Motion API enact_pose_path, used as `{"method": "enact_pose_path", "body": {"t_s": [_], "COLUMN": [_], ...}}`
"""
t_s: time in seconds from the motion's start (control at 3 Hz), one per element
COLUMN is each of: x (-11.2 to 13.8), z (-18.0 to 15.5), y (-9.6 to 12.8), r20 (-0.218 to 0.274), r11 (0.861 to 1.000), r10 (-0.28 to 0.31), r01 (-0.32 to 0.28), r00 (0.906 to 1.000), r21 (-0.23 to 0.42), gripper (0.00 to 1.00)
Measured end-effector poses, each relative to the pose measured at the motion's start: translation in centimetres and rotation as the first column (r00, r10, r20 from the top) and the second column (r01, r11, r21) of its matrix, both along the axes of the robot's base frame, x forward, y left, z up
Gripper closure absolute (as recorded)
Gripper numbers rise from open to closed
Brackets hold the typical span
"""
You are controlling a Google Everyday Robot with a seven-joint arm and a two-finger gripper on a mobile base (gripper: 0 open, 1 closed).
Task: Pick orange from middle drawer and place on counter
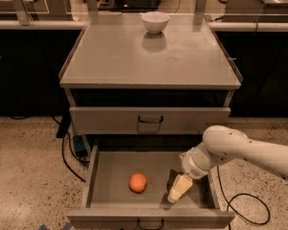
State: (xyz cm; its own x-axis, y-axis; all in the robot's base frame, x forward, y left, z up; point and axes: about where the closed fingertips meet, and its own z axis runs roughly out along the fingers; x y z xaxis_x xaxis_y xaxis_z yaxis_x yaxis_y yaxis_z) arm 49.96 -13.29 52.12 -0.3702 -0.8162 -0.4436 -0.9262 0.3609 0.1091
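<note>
fingers (pixel 180 188) low in open drawer (pixel 110 169), near orange (pixel 138 182).

Claw (pixel 175 195) hangs low, right of centre. Speckled beige floor (pixel 29 176) spreads out left and right of it, with a black cable (pixel 245 194) looping just to its right. Way behind it there are dark cabinets (pixel 24 71) under pale worktops (pixel 24 24). Warm, dim lighting.

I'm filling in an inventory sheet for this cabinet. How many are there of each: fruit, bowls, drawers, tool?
orange: 1, in the open drawer
bowl: 1, on the counter
drawers: 2, the open drawer and a shut drawer above it
tool: 1, reaching into the open drawer, right of the orange
Total: 5
</note>
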Motion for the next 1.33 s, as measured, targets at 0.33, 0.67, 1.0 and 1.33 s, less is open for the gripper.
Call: {"method": "enact_pose_path", "body": {"t_s": [0.33,0.67,1.0,1.33], "x": [0.3,0.5,0.5,1.2], "z": [-3.7,-6.2,-6.2,-7.4], "y": [3.0,7.0,7.0,9.8], "r20": [-0.055,-0.087,-0.087,-0.075], "r11": [0.998,0.992,0.992,0.988], "r10": [0.006,0.061,0.061,0.082], "r01": [-0.003,-0.051,-0.051,-0.072], "r00": [0.9985,0.9943,0.9943,0.9938], "r21": [0.060,0.113,0.113,0.135], "gripper": [0.00,0.00,0.00,0.00]}}
